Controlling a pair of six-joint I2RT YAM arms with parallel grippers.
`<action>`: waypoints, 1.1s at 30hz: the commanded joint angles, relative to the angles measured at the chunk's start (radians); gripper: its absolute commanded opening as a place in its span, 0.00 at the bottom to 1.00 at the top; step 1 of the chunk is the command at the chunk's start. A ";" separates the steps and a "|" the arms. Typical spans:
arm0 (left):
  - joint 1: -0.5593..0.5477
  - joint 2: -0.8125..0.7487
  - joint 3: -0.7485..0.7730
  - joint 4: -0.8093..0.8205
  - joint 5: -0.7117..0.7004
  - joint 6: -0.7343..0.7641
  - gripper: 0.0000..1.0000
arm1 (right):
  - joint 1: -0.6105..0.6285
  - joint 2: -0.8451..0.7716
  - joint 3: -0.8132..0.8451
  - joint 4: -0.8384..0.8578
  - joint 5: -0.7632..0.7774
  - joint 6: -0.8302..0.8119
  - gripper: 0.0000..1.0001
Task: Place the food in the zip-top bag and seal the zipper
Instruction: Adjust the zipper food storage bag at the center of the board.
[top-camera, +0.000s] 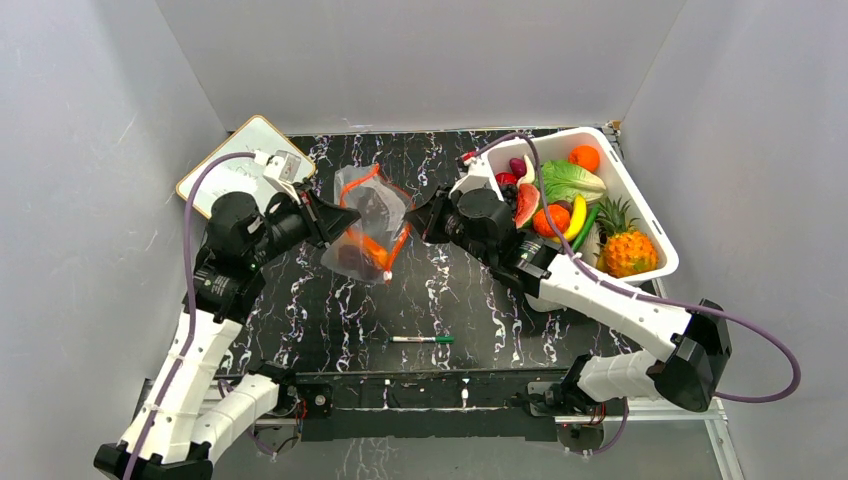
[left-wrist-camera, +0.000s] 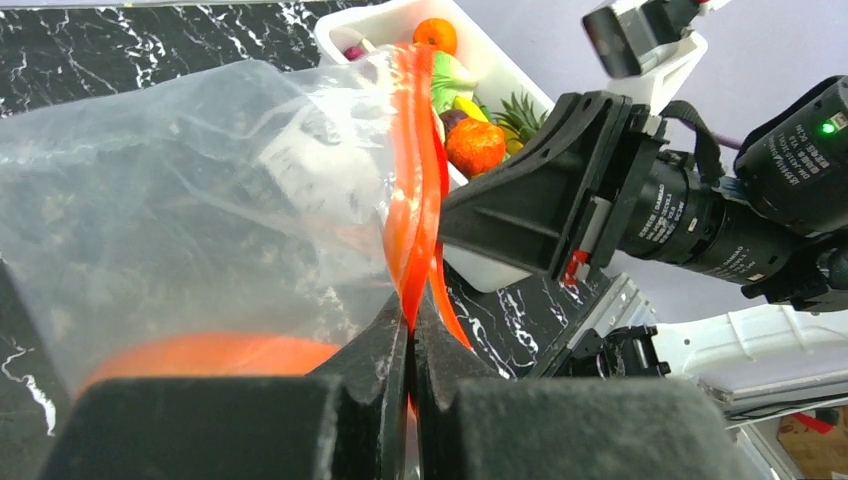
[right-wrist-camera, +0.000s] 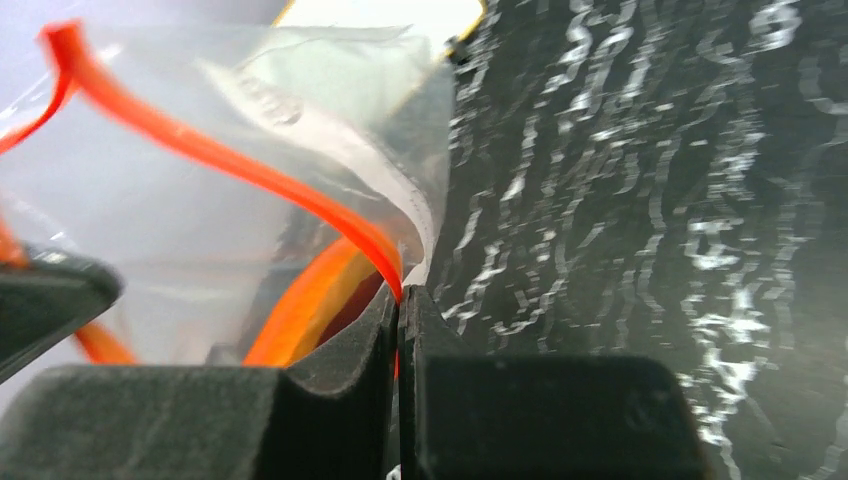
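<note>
The clear zip-top bag (top-camera: 368, 222) is held above the black marble table between my two grippers. A long orange carrot (top-camera: 376, 250) and a dark piece lie inside it. The carrot also shows in the left wrist view (left-wrist-camera: 200, 355) and the right wrist view (right-wrist-camera: 300, 300). My left gripper (top-camera: 350, 218) (left-wrist-camera: 410, 315) is shut on one lip of the orange-red zipper (left-wrist-camera: 415, 200), near the middle. My right gripper (top-camera: 414, 215) (right-wrist-camera: 400, 295) is shut on the zipper's other lip, near the middle. Between them the strip's two lips stand partly apart.
A white tub (top-camera: 560, 136) at the back right holds more toy food: an orange (top-camera: 585, 157), lettuce (top-camera: 572, 182), a watermelon slice (top-camera: 527, 205), a banana and a pineapple (top-camera: 628, 250). A marker pen (top-camera: 422, 340) lies near the front. A white board (top-camera: 240, 160) leans at the back left.
</note>
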 joint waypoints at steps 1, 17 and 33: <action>0.003 0.004 0.058 -0.142 0.002 0.040 0.00 | -0.006 -0.010 0.035 -0.080 0.300 -0.067 0.00; 0.003 0.036 -0.069 0.293 0.264 -0.346 0.00 | -0.002 0.043 0.079 -0.077 0.160 -0.064 0.00; 0.004 0.084 0.007 -0.098 -0.017 0.032 0.00 | -0.001 -0.088 0.095 0.132 -0.244 0.046 0.00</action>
